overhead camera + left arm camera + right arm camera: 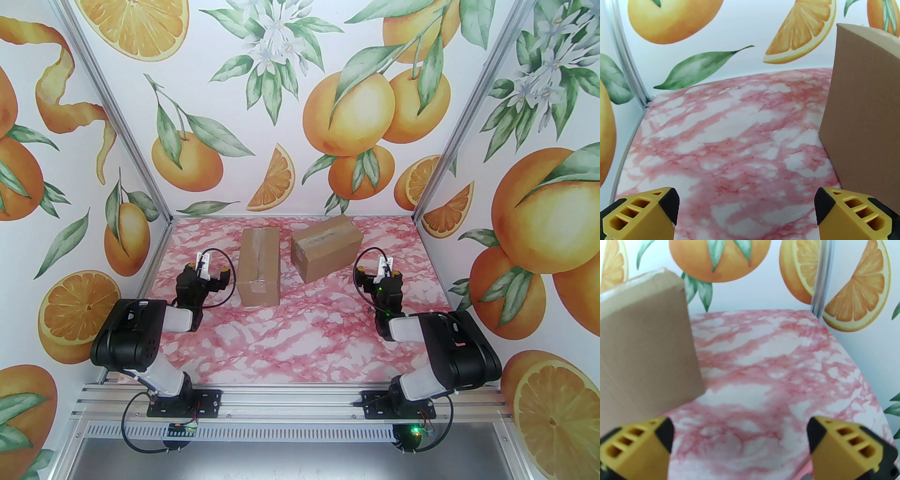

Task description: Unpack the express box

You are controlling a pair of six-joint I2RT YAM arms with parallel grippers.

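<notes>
Two brown cardboard express boxes sealed with clear tape sit on the pink marble table. The long one (259, 267) stands left of centre, and the other (326, 248) lies skewed at the back, right of centre. My left gripper (207, 268) rests low on the table just left of the long box, open with nothing in it. In the left wrist view that box's side (864, 112) rises at the right, beyond the open gripper (745, 201). My right gripper (378, 271) sits right of the skewed box, also open. In the right wrist view, that box (644, 340) stands at the left, past the gripper (740, 434).
Walls printed with oranges close in the table (290, 337) on the left, back and right, with aluminium posts (165, 213) at the back corners. Bare marble lies in front of the boxes and between the arms. The arm bases are bolted to a rail (290, 405) at the near edge.
</notes>
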